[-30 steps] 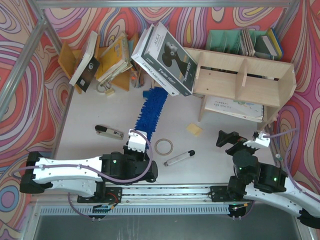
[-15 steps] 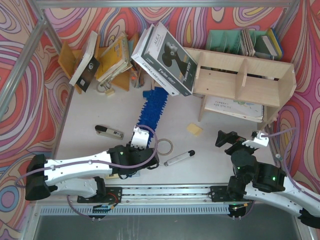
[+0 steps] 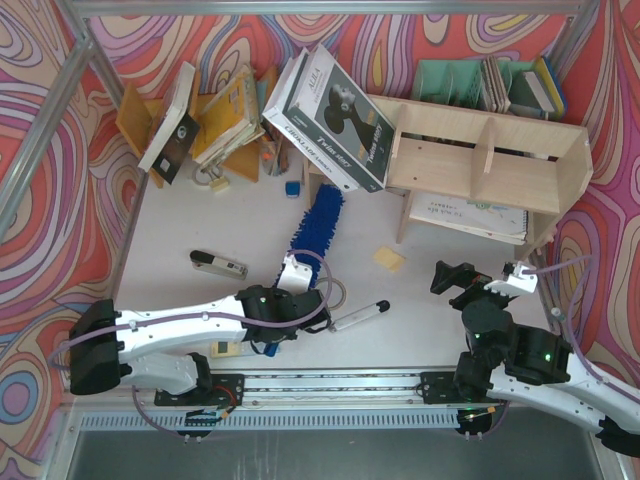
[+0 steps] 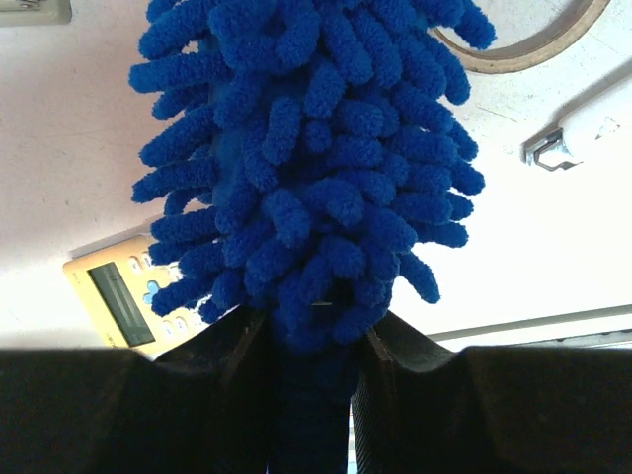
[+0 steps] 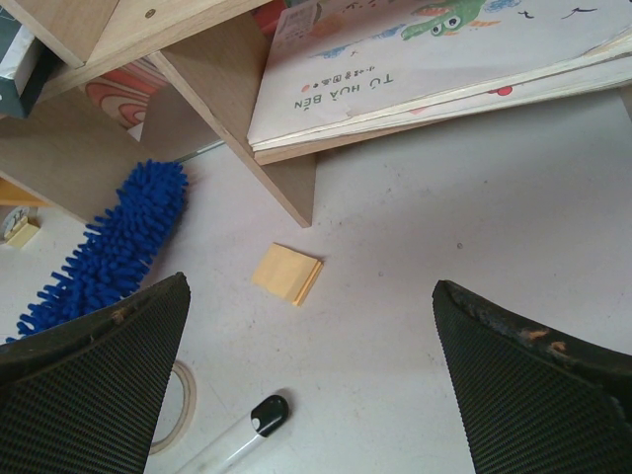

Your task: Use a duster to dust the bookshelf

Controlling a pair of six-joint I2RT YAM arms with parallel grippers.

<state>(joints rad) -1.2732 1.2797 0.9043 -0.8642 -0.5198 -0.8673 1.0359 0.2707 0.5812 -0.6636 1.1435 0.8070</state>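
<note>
At the middle of the table [image 3: 190, 225], we watched the left gripper [image 3: 297, 270] clamped tight on the handle end of the duster [image 3: 314, 220], its blue fluff reaching toward the back. The tip sat near the leaning box [image 3: 330, 120], at the opening of the bookshelf's lower left compartment and not touching it. Over on the right, we saw the right gripper [image 3: 455, 277] spread wide and empty, hanging above the tabletop near a yellow notepad [image 5: 286, 274].

Bright blue duster [image 3: 318, 215], pale plywood bookshelf [image 3: 440, 118]
</note>
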